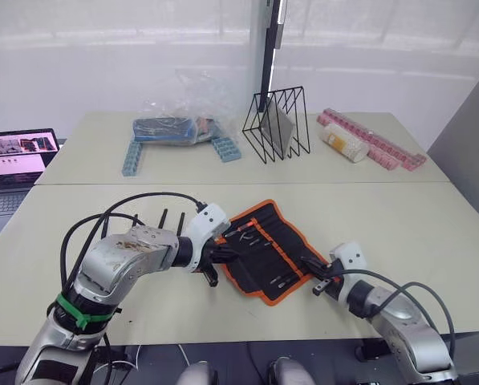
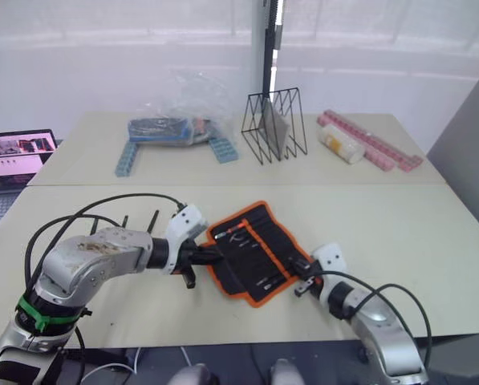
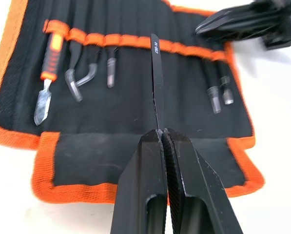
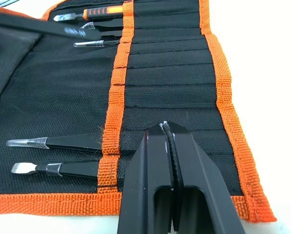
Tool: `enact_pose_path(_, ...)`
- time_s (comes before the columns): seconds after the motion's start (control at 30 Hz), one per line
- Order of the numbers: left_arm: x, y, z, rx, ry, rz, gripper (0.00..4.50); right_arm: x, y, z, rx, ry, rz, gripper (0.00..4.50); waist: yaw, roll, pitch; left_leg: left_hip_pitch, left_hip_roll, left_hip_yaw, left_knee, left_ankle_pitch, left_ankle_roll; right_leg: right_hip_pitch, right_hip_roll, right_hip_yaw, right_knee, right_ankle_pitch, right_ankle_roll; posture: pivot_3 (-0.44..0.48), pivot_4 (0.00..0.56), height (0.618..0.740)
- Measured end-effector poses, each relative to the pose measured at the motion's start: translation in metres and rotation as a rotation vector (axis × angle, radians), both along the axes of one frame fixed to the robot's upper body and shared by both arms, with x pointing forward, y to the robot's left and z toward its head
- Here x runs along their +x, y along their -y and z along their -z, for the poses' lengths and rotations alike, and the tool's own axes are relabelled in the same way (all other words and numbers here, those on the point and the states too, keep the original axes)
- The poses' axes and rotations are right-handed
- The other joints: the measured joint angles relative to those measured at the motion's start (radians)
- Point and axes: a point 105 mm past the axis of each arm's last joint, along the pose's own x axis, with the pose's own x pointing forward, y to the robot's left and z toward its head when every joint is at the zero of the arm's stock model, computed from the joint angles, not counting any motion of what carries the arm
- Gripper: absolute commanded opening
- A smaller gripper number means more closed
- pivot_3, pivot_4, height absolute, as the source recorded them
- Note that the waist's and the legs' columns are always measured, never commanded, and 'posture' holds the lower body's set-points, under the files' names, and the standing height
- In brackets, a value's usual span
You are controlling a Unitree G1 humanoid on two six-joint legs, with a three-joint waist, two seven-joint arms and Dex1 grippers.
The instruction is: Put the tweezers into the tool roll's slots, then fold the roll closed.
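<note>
Far left edge: open laptop [image 1: 18,160] with a lit screen, off my table. Back table, left to right: clear plastic bag [image 1: 175,124] over blue items, black wire rack [image 1: 278,124], white cylinder [image 1: 343,143], row of pink strips [image 1: 375,140].

My left gripper [image 3: 160,134] sits at the left edge of the black fabric tool roll with bright orange edging [image 1: 267,249]. Fingers pressed together, pinching one slim black pointed tweezer [image 3: 156,83] by its end. The tweezer sticks out straight from the fingertips, over the roll's inner face, its far end reaching the orange-trimmed band. I can't tell if it touches the fabric.

The roll lies unfolded and flat on the near table, between my two grippers, turned at a diagonal. The row of narrow black fabric slots [image 4: 169,78] runs across it between the orange bands. Already in slots at one end: an orange-handled tool [image 3: 50,73] and three black tweezers with clear tip caps beside it. At the other end: two more capped tweezers [image 4: 57,141]. The middle slots are open.

My right gripper [image 4: 168,127] is at the roll's right end, fingers closed on each other, tips resting on the slot fabric near the orange edge.
</note>
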Motion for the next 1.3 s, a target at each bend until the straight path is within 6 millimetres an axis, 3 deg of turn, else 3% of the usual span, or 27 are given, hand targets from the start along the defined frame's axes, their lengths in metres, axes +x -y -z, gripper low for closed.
enact_pose_path(0.43, 0.009, 0.000, -0.003, 0.153, -0.030, -0.002, 0.00, -0.003, -0.017, -0.001, -0.006, 0.012, -0.003, 0.03, -0.010, 0.000, 0.000, -0.001, 0.000, 0.000, 0.000, 0.000, 0.000, -0.002, 0.000, 0.001, 0.001, 0.000, 0.000, 0.000, 0.150, 0.724)
enact_pose_path(0.67, 0.013, -0.002, 0.006, 0.202, -0.056, -0.007, 0.00, -0.006, -0.022, 0.000, -0.027, 0.016, -0.007, 0.03, -0.012, 0.000, 0.000, -0.001, 0.000, 0.000, 0.000, 0.000, 0.000, -0.002, 0.001, 0.000, 0.001, 0.000, 0.000, 0.000, 0.150, 0.724)
enact_pose_path(1.3, 0.025, 0.023, 0.007, 0.203, -0.029, 0.017, 0.00, -0.010, -0.021, 0.001, -0.054, 0.000, 0.021, 0.03, -0.010, -0.001, 0.000, -0.001, 0.000, 0.000, 0.000, 0.000, 0.000, -0.002, 0.000, 0.001, 0.001, 0.000, 0.000, 0.000, 0.150, 0.724)
